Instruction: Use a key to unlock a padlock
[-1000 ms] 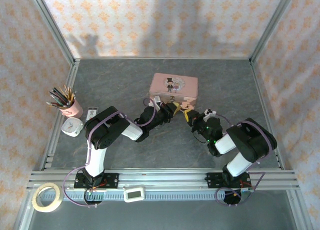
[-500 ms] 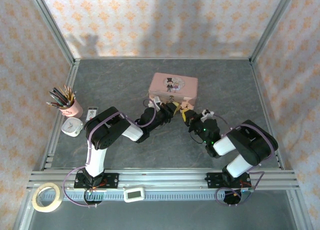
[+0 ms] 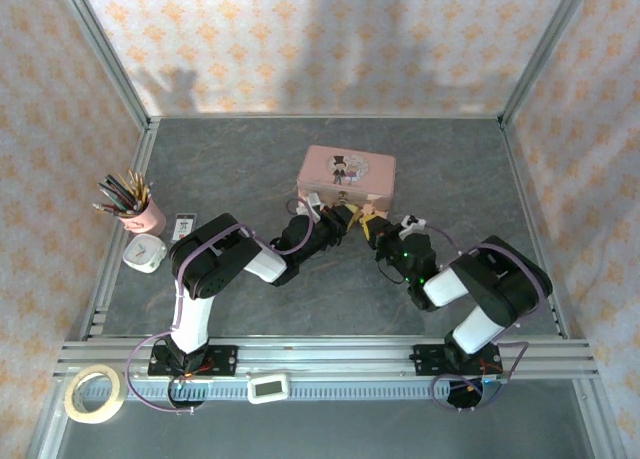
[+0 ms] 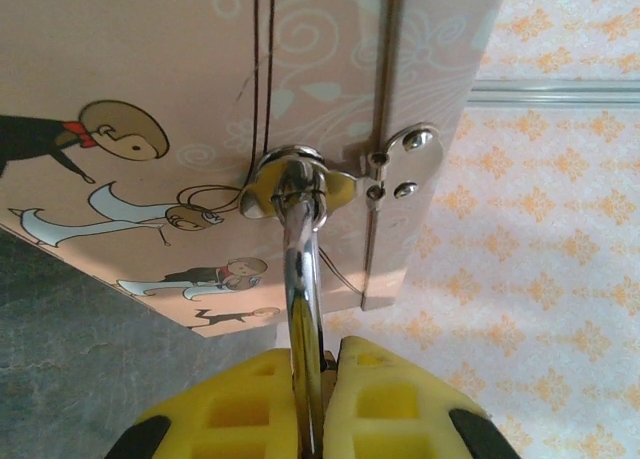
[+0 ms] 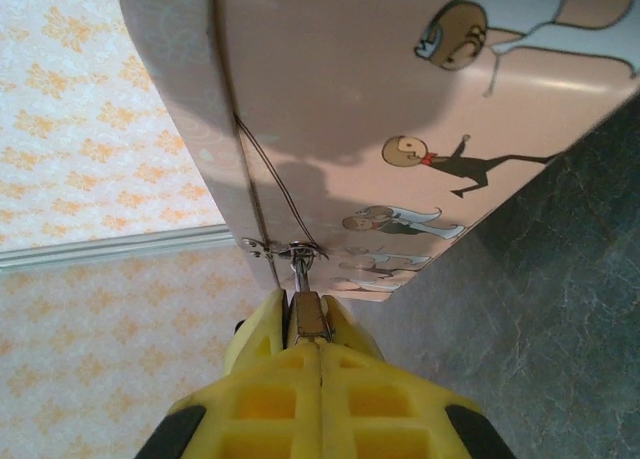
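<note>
**Tiny brass-coloured padlock (image 5: 306,317) hanging on the silvery hasp (image 4: 300,184) of a pink picture-printed tin (image 4: 150,59), on the tin's near face at mid-table.**
The padlock's thin silvery shackle (image 4: 303,279) passes through the hasp loop and down between the yellow fingers of the left gripper (image 4: 320,364), which pinch it. The right gripper (image 5: 318,351) has its fingers pressed together, tips at the squarish brass body; whether they grip it cannot be told.

Top view, lower half: left arm (image 3: 215,264) and right arm (image 3: 495,284), each of black joint housings and white links on a black base plate (image 3: 190,360), trailing looped purple cables (image 3: 132,362). Wrist views, bottom edge: yellow fingers (image 4: 385,404) with moulded rectangular recesses.
</note>
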`<control>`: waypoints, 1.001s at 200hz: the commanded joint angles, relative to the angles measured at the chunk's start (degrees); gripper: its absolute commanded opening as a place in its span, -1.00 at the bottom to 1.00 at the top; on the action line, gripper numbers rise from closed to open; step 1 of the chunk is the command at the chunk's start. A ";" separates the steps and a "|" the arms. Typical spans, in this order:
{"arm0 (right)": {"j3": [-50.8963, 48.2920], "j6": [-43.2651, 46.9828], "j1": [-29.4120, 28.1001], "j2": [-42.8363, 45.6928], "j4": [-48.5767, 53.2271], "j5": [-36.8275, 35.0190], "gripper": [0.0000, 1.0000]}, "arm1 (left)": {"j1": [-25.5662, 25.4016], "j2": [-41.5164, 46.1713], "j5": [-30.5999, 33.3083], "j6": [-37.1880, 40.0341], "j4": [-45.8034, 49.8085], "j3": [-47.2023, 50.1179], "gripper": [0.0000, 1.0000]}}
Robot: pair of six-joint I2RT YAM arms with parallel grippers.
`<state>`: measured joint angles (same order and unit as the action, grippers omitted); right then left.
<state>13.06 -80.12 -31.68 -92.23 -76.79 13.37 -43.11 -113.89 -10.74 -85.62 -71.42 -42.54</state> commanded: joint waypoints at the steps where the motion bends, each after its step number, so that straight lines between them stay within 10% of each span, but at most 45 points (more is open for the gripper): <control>1: 2.16 0.19 0.65 -1.61 -0.78 2.63 -1.00 | -1.79 1.21 -3.88 1.19 -7.76 0.46 -1.00; 77: 6.16 -24.89 7.79 -2.01 -3.37 27.24 -1.00 | -0.06 -4.96 -7.22 13.74 -25.94 0.14 -1.00; 141: 6.51 -44.13 7.75 4.73 -7.84 22.13 -1.00 | -0.01 -9.75 -11.19 20.77 -33.96 -0.85 -1.00; 200: 4.67 -39.30 8.03 2.54 -8.99 21.55 -1.00 | 0.57 -9.28 -11.52 20.80 -33.96 -1.45 -1.00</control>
<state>16.43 -107.31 -23.07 -90.78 -75.90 32.99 -41.10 -121.56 -14.83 -67.59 -92.42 -44.03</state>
